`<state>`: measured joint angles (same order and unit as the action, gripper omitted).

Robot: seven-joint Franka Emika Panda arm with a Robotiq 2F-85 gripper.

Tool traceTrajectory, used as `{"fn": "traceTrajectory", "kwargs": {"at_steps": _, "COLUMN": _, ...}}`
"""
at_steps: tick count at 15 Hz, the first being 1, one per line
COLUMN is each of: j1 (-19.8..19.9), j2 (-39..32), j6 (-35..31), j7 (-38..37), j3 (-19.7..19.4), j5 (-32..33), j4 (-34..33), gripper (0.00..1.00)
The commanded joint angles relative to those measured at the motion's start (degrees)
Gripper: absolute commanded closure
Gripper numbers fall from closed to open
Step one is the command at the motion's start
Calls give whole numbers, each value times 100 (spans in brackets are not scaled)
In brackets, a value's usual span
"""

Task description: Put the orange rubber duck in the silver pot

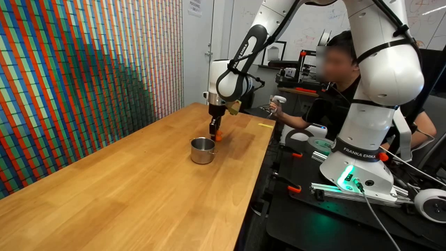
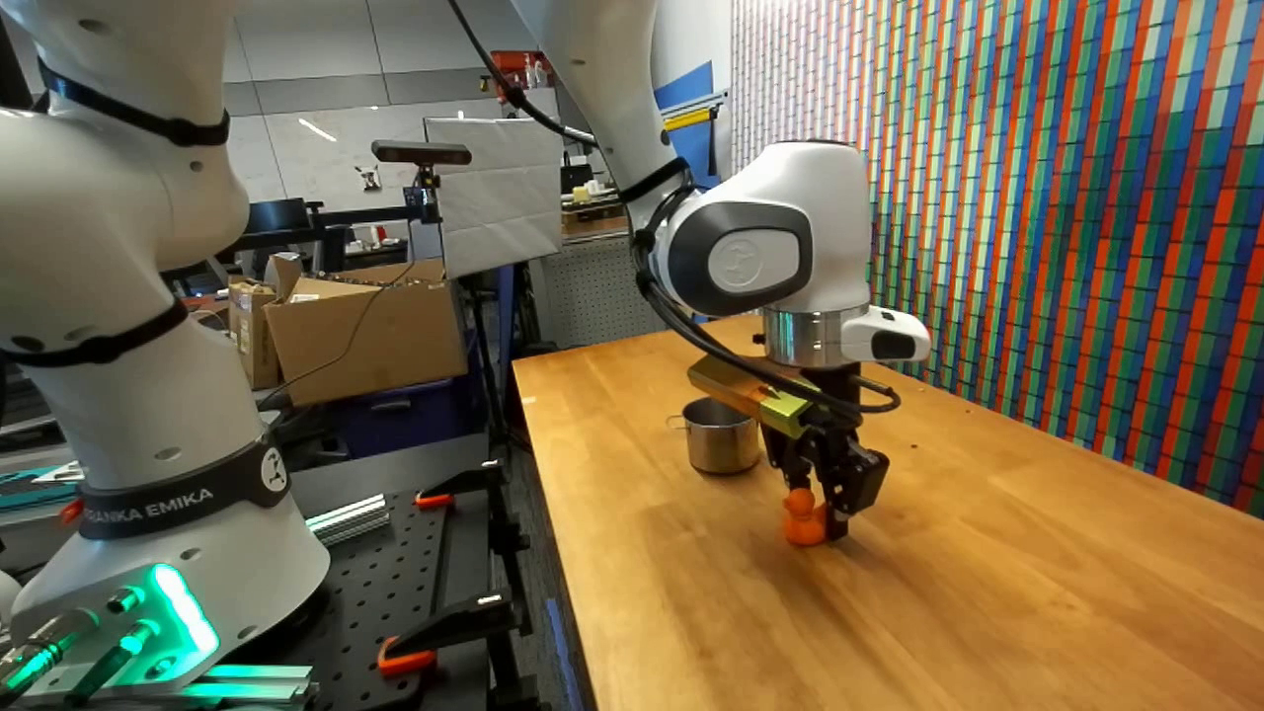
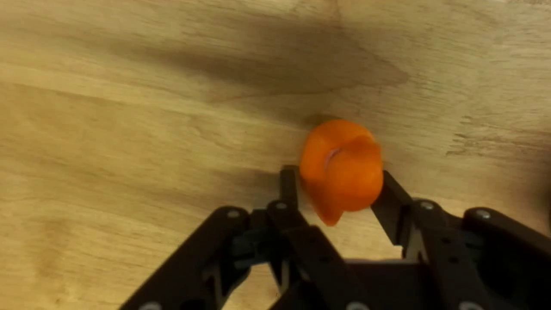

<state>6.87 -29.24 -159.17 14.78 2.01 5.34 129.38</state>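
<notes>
The orange rubber duck stands upright at the table surface. It shows in both exterior views, here too, and in the middle of the wrist view, with its tail toward the palm. My gripper points down with one finger on each side of the duck. Both pads appear to touch its body, but the gripper is still closing on it. The right fingertip is partly hidden behind the duck's head. The silver pot stands upright a short way from the gripper, its opening up. It also shows in an exterior view.
The pot has thin wire handles at its rim. The wooden table runs along a striped coloured wall. A yellow tape strip lies near the table edge. A person sits beyond the table with a controller.
</notes>
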Motion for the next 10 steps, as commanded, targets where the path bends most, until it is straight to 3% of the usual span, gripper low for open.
{"fn": "traceTrajectory", "kwargs": {"at_steps": 1, "j1": 236, "j2": 24, "j6": 72, "j7": 189, "j3": 159, "j5": -224, "j4": -43, "gripper": 81}}
{"fn": "traceTrajectory", "kwargs": {"at_steps": 2, "j1": 266, "j2": 41, "j6": 180, "j7": 122, "j3": 135, "j5": -299, "j4": -59, "gripper": 85}}
{"fn": "traceTrajectory", "kwargs": {"at_steps": 6, "j1": 281, "j2": 284, "j6": 543, "j7": -155, "j3": 64, "j5": -602, "j4": -81, "gripper": 85}}
{"fn": "traceTrajectory", "kwargs": {"at_steps": 10, "j1": 194, "j2": 826, "j6": 972, "j7": -303, "j3": 364, "j5": -1098, "j4": -60, "gripper": 84}}
